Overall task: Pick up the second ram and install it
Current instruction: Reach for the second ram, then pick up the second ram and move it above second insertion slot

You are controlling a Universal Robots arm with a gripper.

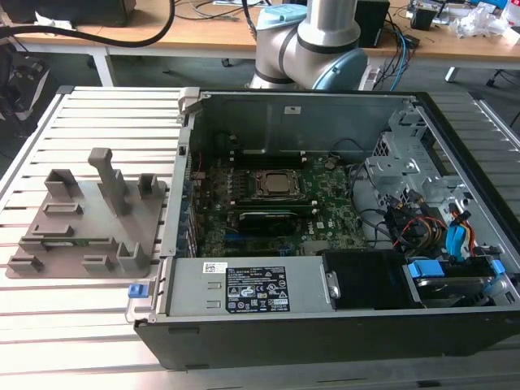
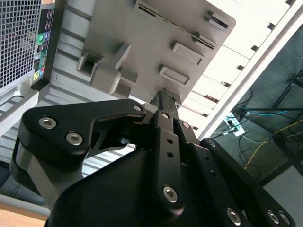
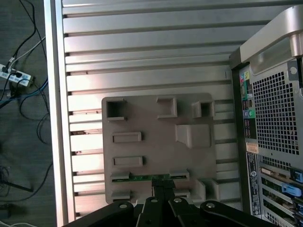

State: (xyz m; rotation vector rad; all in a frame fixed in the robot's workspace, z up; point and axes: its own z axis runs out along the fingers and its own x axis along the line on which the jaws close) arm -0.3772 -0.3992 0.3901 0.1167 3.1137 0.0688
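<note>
Exterior view's left: grey fixture (image 1: 73,213) sits on the slatted table (image 1: 97,325). The ram (image 1: 75,240) stands on its long edge in a slot of the fixture, on the side nearest the camera. It is well apart from the case and not in the claw.

Centre: open PC case (image 1: 284,114), just beside the fixture, lying on its side. The motherboard (image 1: 329,213) is inside it, with the CPU socket (image 1: 275,184) near the board's middle. The arm (image 1: 313,41) rises behind the case's back wall.

Exterior view's right: drive bay with cables and blue tabs (image 1: 426,270).

First wrist view: the claw (image 3: 163,186) hangs above the fixture (image 3: 156,142), over the edge where the ram (image 3: 151,177) sits. It is not touching the ram. The fingertips (image 3: 157,188) look pressed together, with nothing between them.

Second wrist view: the claw (image 2: 163,97) points at the fixture (image 2: 156,33). This angle doesn't show the gap.
</note>
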